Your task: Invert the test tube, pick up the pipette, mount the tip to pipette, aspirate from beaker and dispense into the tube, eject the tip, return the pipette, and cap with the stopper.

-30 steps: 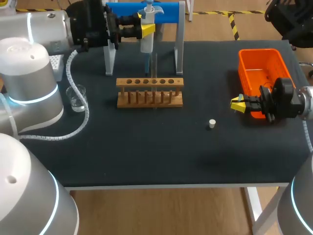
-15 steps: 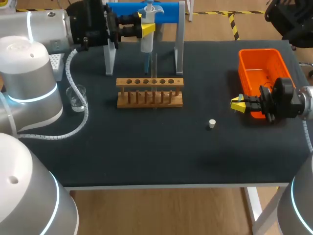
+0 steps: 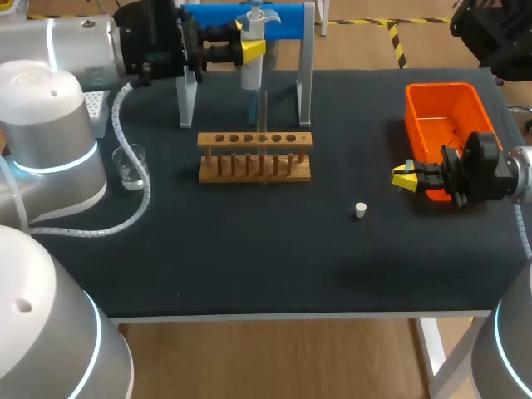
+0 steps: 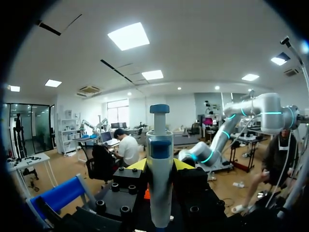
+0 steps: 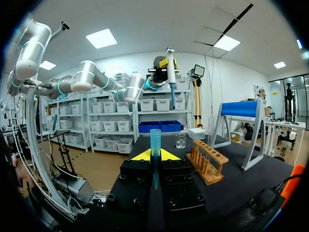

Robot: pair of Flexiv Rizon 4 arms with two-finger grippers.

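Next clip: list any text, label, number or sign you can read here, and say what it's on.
No text can be read in any view.
On the pipette in the left claw: no legible print.
On the blue tip in the right claw: nothing.
On the beaker: any marks are too small to read.
On the rack, orange bin and stopper: no print shows.

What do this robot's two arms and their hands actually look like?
The left arm and right arm are thick, rounded silver-grey tubes with domed joint caps, each joint ringed by a thin glowing cyan band. A white ribbed hose loops alongside the left arm. Each wrist ends in a blocky black unit studded with bolts, and its two jaws have bright yellow wedge-shaped tips.
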